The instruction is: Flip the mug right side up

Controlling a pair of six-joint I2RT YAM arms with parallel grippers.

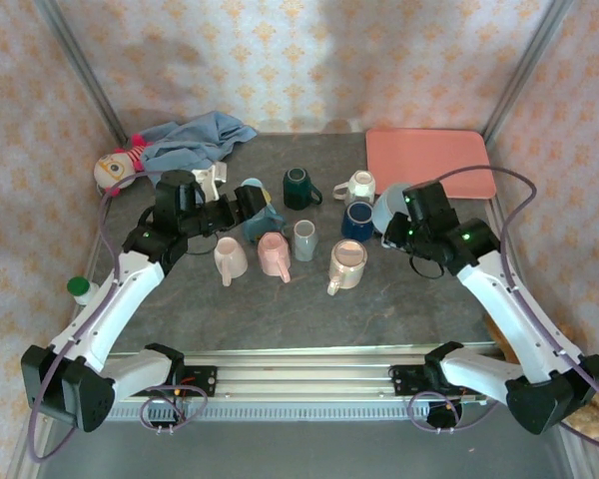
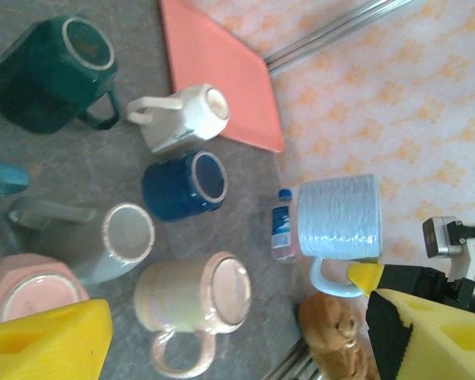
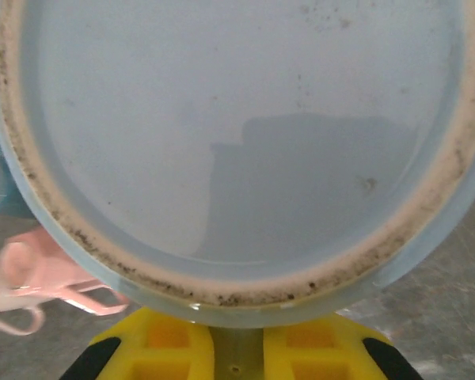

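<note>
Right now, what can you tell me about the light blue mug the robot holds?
The light blue mug looks like glazed pottery, with fine ridges round its side and a looped handle. Its flat bottom has a rough, speckled pale ring. It is tilted near the pink tray, with the right tool apparently pinching its handle.

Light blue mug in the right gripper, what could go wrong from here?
1. The right gripper seems to pinch the light blue mug by its handle alone, so the mug may swing or slip as it turns.
2. The navy mug and white mug sit close beside it; setting it down there could knock them.
</note>
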